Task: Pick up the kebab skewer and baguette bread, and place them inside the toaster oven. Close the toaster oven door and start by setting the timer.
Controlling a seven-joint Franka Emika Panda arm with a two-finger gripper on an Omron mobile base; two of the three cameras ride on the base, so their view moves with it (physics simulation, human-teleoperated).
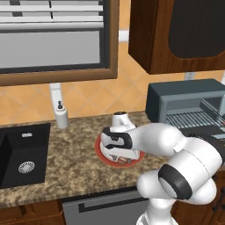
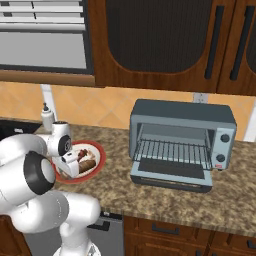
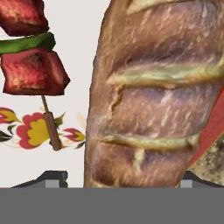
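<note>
Jaws astride 1 baguette bread (image 3: 153, 96)

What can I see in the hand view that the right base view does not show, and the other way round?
Hand view alone: the baguette bread's scored crust up close, and the flower pattern painted on the plate. Right base view alone: the toaster oven with its door folded down, and wall cabinets. Both: baguette, kebab skewer and red-rimmed plate.

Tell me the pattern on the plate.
White with red and yellow flowers, red rim; the plate shows best in the hand view.
</note>
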